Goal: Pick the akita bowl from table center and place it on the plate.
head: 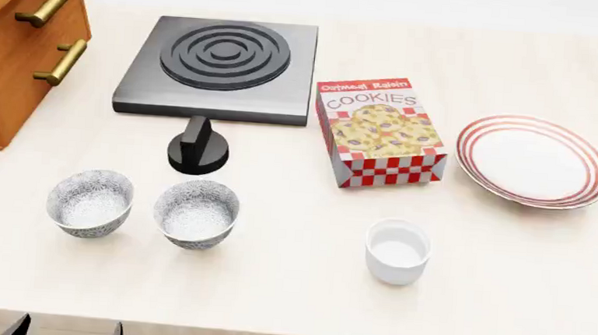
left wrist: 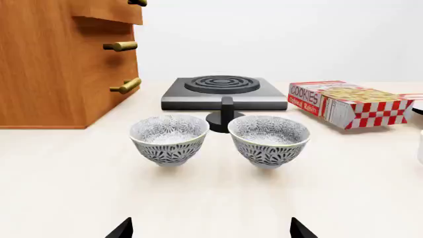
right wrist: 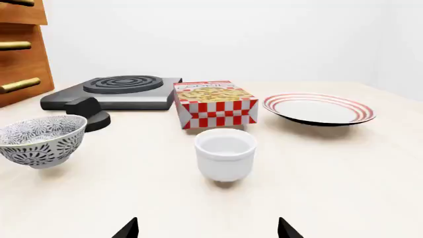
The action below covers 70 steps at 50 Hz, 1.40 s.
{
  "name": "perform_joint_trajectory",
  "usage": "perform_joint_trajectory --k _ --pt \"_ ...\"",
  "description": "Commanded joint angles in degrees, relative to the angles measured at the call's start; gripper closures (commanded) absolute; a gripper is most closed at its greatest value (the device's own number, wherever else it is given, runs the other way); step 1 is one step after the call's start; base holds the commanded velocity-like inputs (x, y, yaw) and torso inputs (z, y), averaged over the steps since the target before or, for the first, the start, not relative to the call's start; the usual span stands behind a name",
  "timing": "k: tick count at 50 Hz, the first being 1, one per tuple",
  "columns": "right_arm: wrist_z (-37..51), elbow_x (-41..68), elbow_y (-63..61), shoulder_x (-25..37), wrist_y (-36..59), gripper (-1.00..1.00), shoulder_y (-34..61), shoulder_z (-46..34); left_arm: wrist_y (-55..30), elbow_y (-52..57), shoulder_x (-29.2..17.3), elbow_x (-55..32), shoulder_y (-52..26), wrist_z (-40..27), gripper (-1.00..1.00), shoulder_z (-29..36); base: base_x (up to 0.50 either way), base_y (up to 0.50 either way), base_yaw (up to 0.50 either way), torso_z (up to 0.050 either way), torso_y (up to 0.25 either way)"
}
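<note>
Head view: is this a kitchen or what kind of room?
Probably a kitchen counter, in a simulator. There is a black stove burner with its knob, a wooden cabinet with brass handles, and dishes: patterned bowls, a red-ringed plate, plus a cookie box.

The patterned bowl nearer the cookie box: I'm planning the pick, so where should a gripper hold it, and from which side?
Probably by the rim, from above, one finger inside, one outside. The bowl stands upright and open, its wall tapering to a narrow foot, so a side clamp may slip. Choose the rim section away from the twin bowl close beside it.
</note>
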Motion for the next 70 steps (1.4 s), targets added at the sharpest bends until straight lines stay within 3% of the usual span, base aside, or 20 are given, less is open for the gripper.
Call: perform_joint_trajectory --k 1,2,26,34,42,56,70 --pt "10.65 65.47 26.11 21.38 29.22 -1.0 26.09 14.62 5.79 -64.62 -11.13 25.25 -50.56 -89.61 -1.0 -11.42 0.0 0.0 0.0 0.0 0.0" --pt "1.61 1.68 -0.4 0.4 0.25 -1.0 0.32 0.16 0.32 -1.82 -0.57 -0.21 -0.64 -0.97 -1.0 0.55 0.0 0.0 0.0 0.0 0.0" --pt "6.67 5.11 -4.41 3.58 1.58 -1.0 0.15 -2.93 1.97 2.8 -4.03 -3.92 1.66 -3.22 -1.0 5.29 0.0 0.0 0.0 0.0 0.0" --pt "7.75 6.72 -10.98 4.04 4.18 -1.0 -0.14 -3.56 0.58 11.3 -5.3 -3.95 3.43 -4.2 -1.0 5.89 0.0 0.0 0.0 0.0 0.0" --pt "10.12 9.2 -23.08 5.28 10.44 -1.0 0.73 -2.18 -6.73 25.93 -6.15 -5.9 4.49 -6.35 -1.0 4.86 0.0 0.0 0.0 0.0 0.0" --pt "13.11 12.7 -35.6 7.57 17.98 -1.0 2.82 -0.25 -15.31 41.01 -8.06 -10.8 4.06 -8.22 -1.0 3.73 0.0 0.0 0.0 0.0 0.0" --pt "13.25 15.65 -37.2 7.9 16.97 -1.0 2.64 0.14 -15.71 42.64 -8.91 -12.37 4.08 -8.94 -1.0 4.04 0.0 -0.06 0.0 0.0 0.0"
